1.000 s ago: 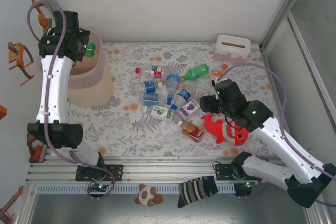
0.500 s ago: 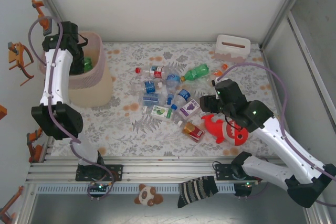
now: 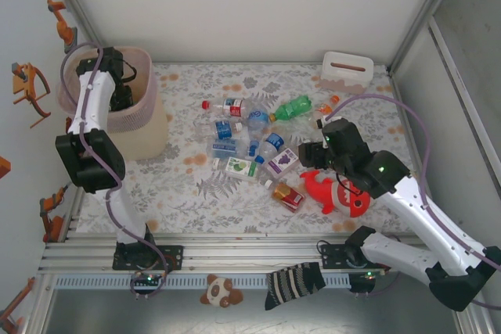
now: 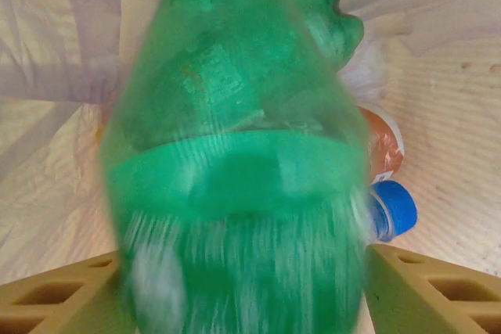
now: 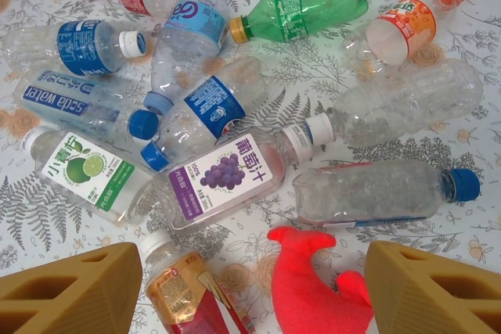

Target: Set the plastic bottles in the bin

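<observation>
Currently, top cam: I see the left tool [image 3: 121,98] down inside the bin [image 3: 137,119] at the far-left of the counter [image 3: 180,185]. The right tool [image 3: 311,154] hangs just right of the bottle pile [image 3: 250,134], next to the red plush [image 3: 340,193].

Left wrist cam: a blurred green bottle [image 4: 235,154] spans the gap btw. the pads [image 4: 55,295], above other bottles in the bin. The pads are opening to release it.

Right wrist cam: jaws wide apart, nothing held, above the purple-label bottle [image 5: 223,177].
</observation>
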